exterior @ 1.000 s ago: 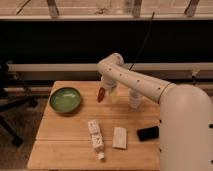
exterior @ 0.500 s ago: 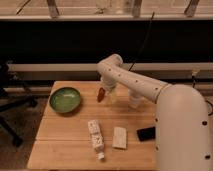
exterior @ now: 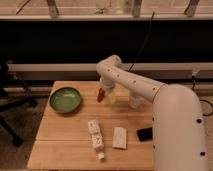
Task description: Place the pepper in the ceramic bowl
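The pepper (exterior: pixel 101 95) is a small, slender, dark-red chili with a tapered tip. It lies on the wooden table (exterior: pixel 60 145), near the middle of the far half. The gripper (exterior: pixel 103 91) is open near it, directly below the white, rounded wrist of the arm (exterior: pixel 130 82).

The ceramic bowl (exterior: pixel 65 100) sits well to the camera-left of the pepper, near the table's left edge. It is shallow, round and glazed green, with a darker rim and a smooth, slightly glossy inside. Nothing lies in it.

The step in hand appears to be the reach: the chili is on the table and not yet gripped. The next move calls for a grasp and lift, then a sideways travel toward camera-left, until the pepper is above the bowl's centre, then a short descent and release. Because the chili is thin and light and the bowl is wide, the drop should be forgiving. Even so, a release from too high could let it bounce on the hard glaze.

On the near half of the table lies a white oblong tube (exterior: pixel 96 140) with printed panels and a small cap. A flat pale packet (exterior: pixel 120 137) lies beside it, and a dark flat object (exterior: pixel 145 133) rests by the robot's bulky white body. The tabletop is light wood in plank strips with a matte finish.
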`<state>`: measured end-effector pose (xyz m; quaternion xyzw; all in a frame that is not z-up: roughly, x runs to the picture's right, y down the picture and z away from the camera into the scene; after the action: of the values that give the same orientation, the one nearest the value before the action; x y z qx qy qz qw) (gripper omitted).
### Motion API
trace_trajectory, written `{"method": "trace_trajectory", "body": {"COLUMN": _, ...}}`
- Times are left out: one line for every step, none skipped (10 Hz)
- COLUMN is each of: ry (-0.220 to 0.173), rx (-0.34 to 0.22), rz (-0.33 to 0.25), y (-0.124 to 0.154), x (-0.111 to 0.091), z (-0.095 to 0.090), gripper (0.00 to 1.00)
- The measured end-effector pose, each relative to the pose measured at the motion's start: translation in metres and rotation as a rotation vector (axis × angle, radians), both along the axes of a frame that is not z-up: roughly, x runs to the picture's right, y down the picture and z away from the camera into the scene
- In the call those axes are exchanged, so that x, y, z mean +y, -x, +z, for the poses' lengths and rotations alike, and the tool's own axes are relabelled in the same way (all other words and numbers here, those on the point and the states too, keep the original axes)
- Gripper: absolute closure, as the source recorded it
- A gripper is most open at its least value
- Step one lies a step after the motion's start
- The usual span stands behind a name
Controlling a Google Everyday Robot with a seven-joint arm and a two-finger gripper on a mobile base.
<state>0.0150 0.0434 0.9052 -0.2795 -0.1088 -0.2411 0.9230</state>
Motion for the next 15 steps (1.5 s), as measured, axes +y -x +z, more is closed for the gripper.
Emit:
{"method": "trace_trajectory", "body": {"ry": 0.001, "rx": -0.003, "rz": -0.001, "y": 0.003, "x": 0.002, "z": 0.004, "gripper": 0.20}}
{"method": "trace_trajectory", "body": {"ry": 0.000, "rx": -0.008, "rz": -0.004, "y": 0.004, "x": 0.001, "z": 0.004, "gripper": 0.20}}
{"method": "trace_trajectory", "body": {"ry": 0.002, "rx": -0.033, "rz": -0.010, "y": 0.003, "x": -0.002, "z": 0.005, "gripper": 0.20}}
{"method": "trace_trajectory", "body": {"ry": 0.006, "rx": -0.063, "rz": -0.018, "y": 0.003, "x": -0.006, "z": 0.009, "gripper": 0.20}}
{"method": "trace_trajectory", "body": {"ry": 0.007, "rx": -0.097, "rz": -0.033, "y": 0.009, "x": -0.006, "z": 0.018, "gripper": 0.20}}
{"method": "trace_trajectory", "body": {"ry": 0.008, "rx": -0.119, "rz": -0.045, "y": 0.012, "x": -0.007, "z": 0.023, "gripper": 0.20}}
{"method": "trace_trajectory", "body": {"ry": 0.004, "rx": -0.135, "rz": -0.050, "y": 0.015, "x": -0.011, "z": 0.024, "gripper": 0.20}}
{"method": "trace_trajectory", "body": {"ry": 0.010, "rx": -0.152, "rz": -0.065, "y": 0.016, "x": -0.014, "z": 0.026, "gripper": 0.20}}
{"method": "trace_trajectory", "body": {"ry": 0.009, "rx": -0.167, "rz": -0.076, "y": 0.018, "x": -0.016, "z": 0.029, "gripper": 0.20}}
{"method": "trace_trajectory", "body": {"ry": 0.011, "rx": -0.176, "rz": -0.088, "y": 0.020, "x": -0.018, "z": 0.031, "gripper": 0.20}}
{"method": "trace_trajectory", "body": {"ry": 0.009, "rx": -0.193, "rz": -0.104, "y": 0.025, "x": -0.020, "z": 0.035, "gripper": 0.20}}
{"method": "trace_trajectory", "body": {"ry": 0.011, "rx": -0.203, "rz": -0.118, "y": 0.028, "x": -0.021, "z": 0.038, "gripper": 0.20}}
{"method": "trace_trajectory", "body": {"ry": 0.020, "rx": -0.211, "rz": -0.135, "y": 0.031, "x": -0.020, "z": 0.042, "gripper": 0.20}}
{"method": "trace_trajectory", "body": {"ry": 0.027, "rx": -0.216, "rz": -0.147, "y": 0.033, "x": -0.019, "z": 0.047, "gripper": 0.20}}
{"method": "trace_trajectory", "body": {"ry": 0.039, "rx": -0.219, "rz": -0.160, "y": 0.035, "x": -0.017, "z": 0.053, "gripper": 0.20}}
